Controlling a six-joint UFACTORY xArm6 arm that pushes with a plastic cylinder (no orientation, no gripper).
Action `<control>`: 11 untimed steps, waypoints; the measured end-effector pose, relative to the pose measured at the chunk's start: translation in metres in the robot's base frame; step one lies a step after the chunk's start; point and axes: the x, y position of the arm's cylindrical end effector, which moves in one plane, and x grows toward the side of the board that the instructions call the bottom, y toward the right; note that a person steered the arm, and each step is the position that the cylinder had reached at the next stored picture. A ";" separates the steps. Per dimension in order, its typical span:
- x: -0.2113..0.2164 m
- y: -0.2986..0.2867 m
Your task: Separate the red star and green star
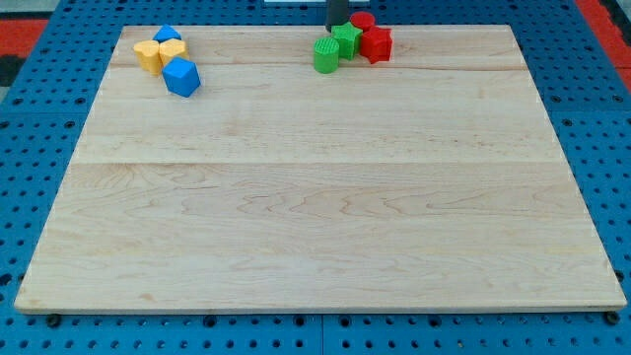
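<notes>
The green star (346, 40) and the red star (376, 44) sit side by side and touching near the middle of the wooden board's top edge (296, 197), the red star on the view's right. A green cylinder (325, 55) touches the green star on its lower left. A red cylinder (363, 21) sits just above the red star. The dark rod comes down from the view's top, and my tip (337, 27) is right at the upper edge of the green star, to the left of the red cylinder.
A second cluster lies at the board's top left: a blue triangle (168, 35), two yellow blocks (147, 54) (173, 51) and a blue block (181, 77). Blue perforated panels (39, 197) surround the board.
</notes>
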 end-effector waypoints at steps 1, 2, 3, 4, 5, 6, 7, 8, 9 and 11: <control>0.000 0.000; 0.001 0.011; 0.009 0.012; 0.037 -0.001; 0.054 0.038; 0.080 0.069; 0.121 0.069; 0.126 0.049; 0.094 0.028; 0.056 0.021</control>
